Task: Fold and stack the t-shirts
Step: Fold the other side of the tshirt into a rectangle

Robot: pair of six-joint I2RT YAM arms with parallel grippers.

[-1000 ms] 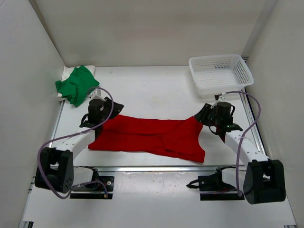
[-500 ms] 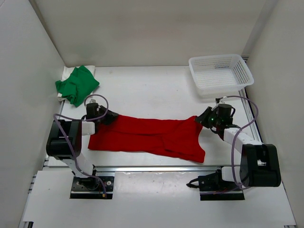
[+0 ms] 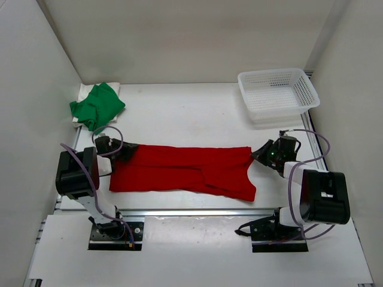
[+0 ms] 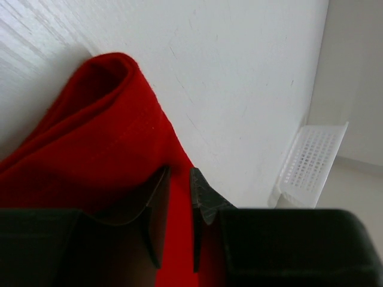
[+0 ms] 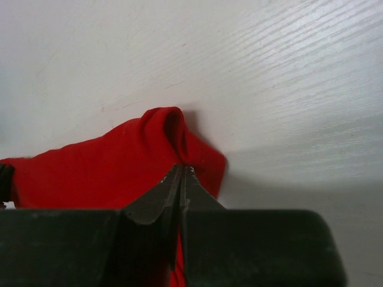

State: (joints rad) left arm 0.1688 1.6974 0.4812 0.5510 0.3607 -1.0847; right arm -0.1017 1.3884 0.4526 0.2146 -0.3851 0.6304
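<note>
- Top view: the green t-shirt (image 3: 96, 106) covers most of the cream-white t-shirt (image 3: 87, 91); only edges show.
- Left wrist view: the left end effector (image 4: 179, 173) body masks the lower red t-shirt (image 4: 108, 137) and the base of the basket (image 4: 311, 161).
- Right wrist view: the red t-shirt runs off the left edge; the right end effector (image 5: 182, 169) body hides its lower part.

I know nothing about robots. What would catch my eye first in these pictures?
The red t-shirt, pulled out flat across the middle of the table, with the left fingers parted over its left end and the right fingers pinching its right end. Next, a crumpled green t-shirt in the far left corner, and a white mesh basket at the far right.
</note>
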